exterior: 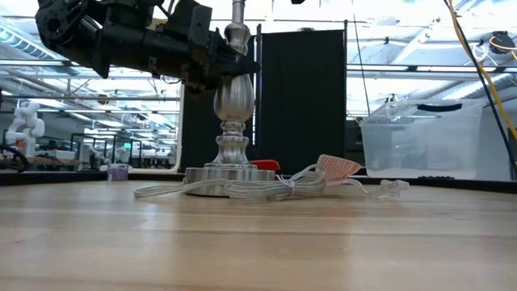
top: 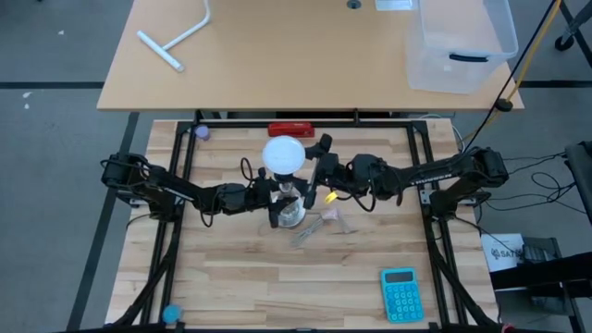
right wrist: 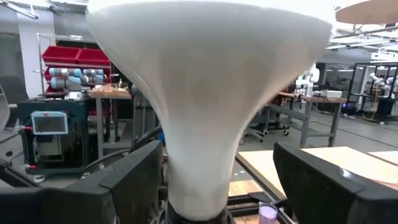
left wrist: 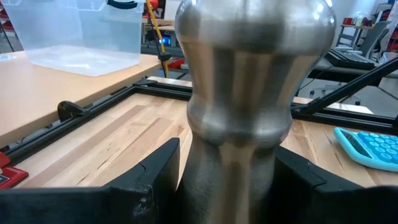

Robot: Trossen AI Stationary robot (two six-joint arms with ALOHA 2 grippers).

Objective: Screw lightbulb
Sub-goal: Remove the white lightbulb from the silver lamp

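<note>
The white lightbulb (top: 283, 154) stands upright on top of the silver stand (exterior: 230, 121), whose round foot (exterior: 230, 173) rests on the wooden table. My left gripper (top: 269, 196) is shut on the stand's stem below the bulb. My right gripper (top: 317, 178) comes from the table's right. It is open, with one finger on each side of the bulb's tapering neck (right wrist: 202, 155). A gap shows between the neck and one finger (right wrist: 311, 180). The bulb's screw base is hidden. My left gripper pinches the stand's silver stem (left wrist: 233, 168), under its bulging upper part, between its two fingers (left wrist: 155, 180). The fingers come level from the table's left and lie across the upright stem. The stand stays upright with its foot on the table.
A clear cord (exterior: 266, 190) and a small clear-pink piece (top: 331, 213) lie beside the stand's foot. A teal calculator (top: 400, 294) lies near right and a red object (top: 291, 129) at the far edge. A clear bin (top: 460, 46) stands on the far table.
</note>
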